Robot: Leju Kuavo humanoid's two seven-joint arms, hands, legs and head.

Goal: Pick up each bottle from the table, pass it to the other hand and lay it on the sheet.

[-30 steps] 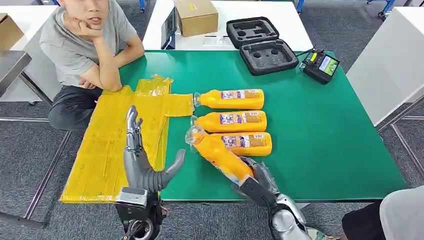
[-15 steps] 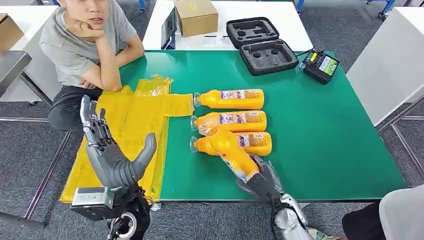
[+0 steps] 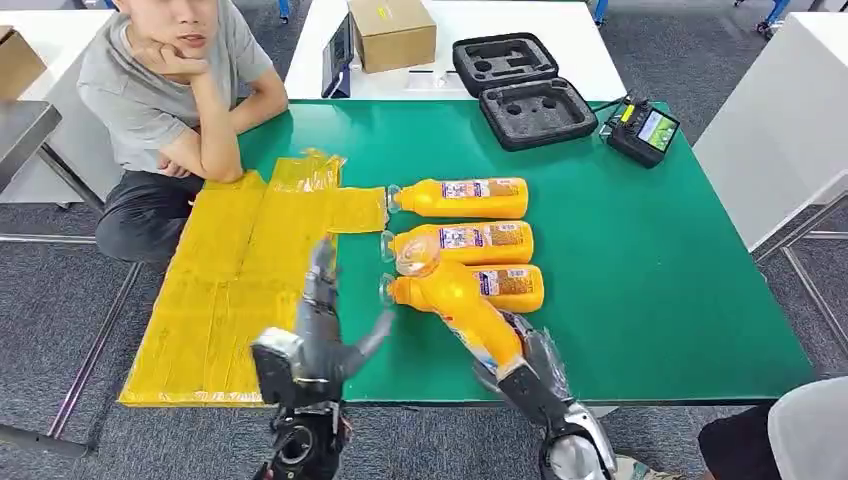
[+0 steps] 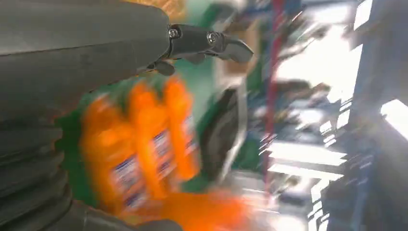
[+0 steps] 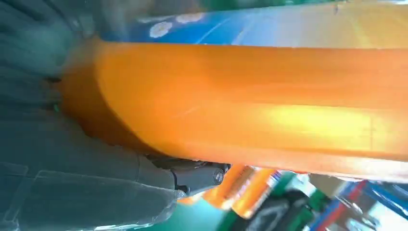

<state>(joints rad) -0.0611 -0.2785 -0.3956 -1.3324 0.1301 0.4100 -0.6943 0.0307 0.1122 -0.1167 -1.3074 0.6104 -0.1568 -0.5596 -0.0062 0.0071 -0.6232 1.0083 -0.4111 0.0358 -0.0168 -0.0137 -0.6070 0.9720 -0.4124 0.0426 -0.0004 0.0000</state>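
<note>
My right hand (image 3: 527, 368) grips the base of an orange bottle (image 3: 458, 303) and holds it tilted above the green table (image 3: 640, 280), cap (image 3: 415, 254) pointing up and to the left. The right wrist view shows the same bottle (image 5: 269, 110) close up against that hand (image 5: 72, 144). My left hand (image 3: 326, 322) stands at the table's front edge, fingers up and apart, thumb out toward the bottle, holding nothing. Three more orange bottles (image 3: 462, 197) (image 3: 468, 241) (image 3: 508, 287) lie side by side mid-table. They appear blurred (image 4: 139, 144) in the left wrist view. The yellow sheet (image 3: 235, 270) covers the table's left part.
A person (image 3: 170, 90) sits at the far left corner, elbow on the table beside the sheet. At the back stand an open black foam case (image 3: 525, 95), a small screen device (image 3: 642, 130) and a cardboard box (image 3: 392, 32). Another person's knee (image 3: 805, 430) shows at the lower right.
My left hand swung out left over the sheet, then came back right and turned edge-on near the held bottle. The right hand moved the bottle slightly right and more upright.
</note>
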